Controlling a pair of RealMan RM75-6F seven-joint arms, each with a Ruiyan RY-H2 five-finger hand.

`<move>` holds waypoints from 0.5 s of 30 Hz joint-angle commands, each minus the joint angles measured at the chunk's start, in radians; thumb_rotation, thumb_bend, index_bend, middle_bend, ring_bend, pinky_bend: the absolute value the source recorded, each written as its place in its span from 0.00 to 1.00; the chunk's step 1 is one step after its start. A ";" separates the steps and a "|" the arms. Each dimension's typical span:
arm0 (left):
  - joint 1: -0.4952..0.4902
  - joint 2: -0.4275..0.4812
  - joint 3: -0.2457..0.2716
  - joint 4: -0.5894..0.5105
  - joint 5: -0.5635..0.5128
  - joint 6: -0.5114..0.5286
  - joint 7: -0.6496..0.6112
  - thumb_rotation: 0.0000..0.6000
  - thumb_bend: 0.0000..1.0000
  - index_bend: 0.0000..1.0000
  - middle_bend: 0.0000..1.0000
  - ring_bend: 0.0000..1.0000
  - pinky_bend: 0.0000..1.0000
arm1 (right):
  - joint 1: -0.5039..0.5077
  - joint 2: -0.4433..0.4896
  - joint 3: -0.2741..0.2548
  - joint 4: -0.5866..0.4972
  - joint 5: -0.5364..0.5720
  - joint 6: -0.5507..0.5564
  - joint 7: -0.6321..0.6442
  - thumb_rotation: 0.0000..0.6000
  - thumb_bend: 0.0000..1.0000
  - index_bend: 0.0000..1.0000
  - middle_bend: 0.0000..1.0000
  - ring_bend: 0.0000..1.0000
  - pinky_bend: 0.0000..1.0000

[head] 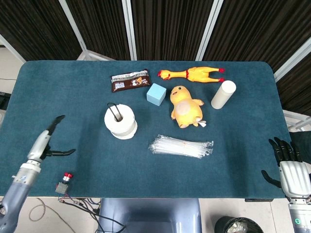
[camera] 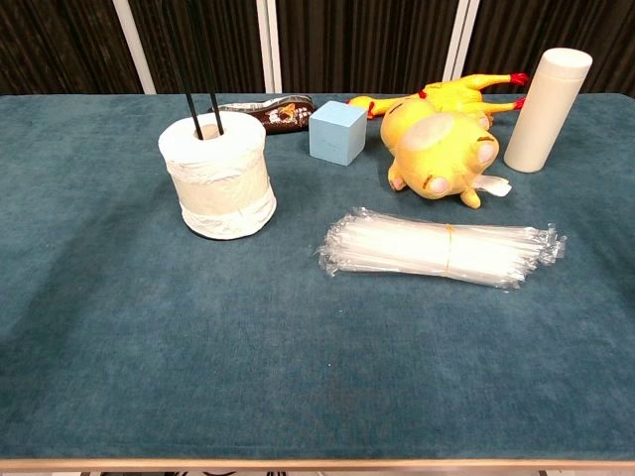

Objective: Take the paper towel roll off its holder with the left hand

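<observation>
The white paper towel roll (head: 120, 122) (camera: 219, 177) stands upright left of the table's middle, on a holder whose thin black wire rods (camera: 204, 83) rise out of its core. My left hand (head: 46, 141) is over the table's front left part, well to the left of the roll, fingers stretched out and thumb apart, holding nothing. My right hand (head: 289, 166) hangs past the table's front right corner, fingers spread and empty. Neither hand appears in the chest view.
A bundle of clear straws (head: 181, 145) lies in front of the roll to the right. Behind are a snack packet (head: 129, 81), a light blue cube (head: 156, 94), a yellow plush duck (head: 185, 107), a rubber chicken (head: 192, 74) and a white cylinder (head: 223, 94). A small red-topped button (head: 64, 181) sits on the table near its front left edge.
</observation>
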 commanded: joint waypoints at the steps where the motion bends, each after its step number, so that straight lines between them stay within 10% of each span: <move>1: -0.099 -0.061 -0.038 0.066 -0.085 -0.163 -0.094 1.00 0.00 0.00 0.00 0.00 0.00 | 0.002 -0.004 -0.002 -0.002 -0.002 -0.004 -0.007 1.00 0.30 0.06 0.08 0.09 0.01; 15: -0.235 -0.298 -0.111 0.461 -0.117 -0.319 -0.301 1.00 0.00 0.00 0.00 0.00 0.00 | -0.007 0.006 0.002 -0.004 0.003 0.012 0.016 1.00 0.30 0.06 0.08 0.09 0.01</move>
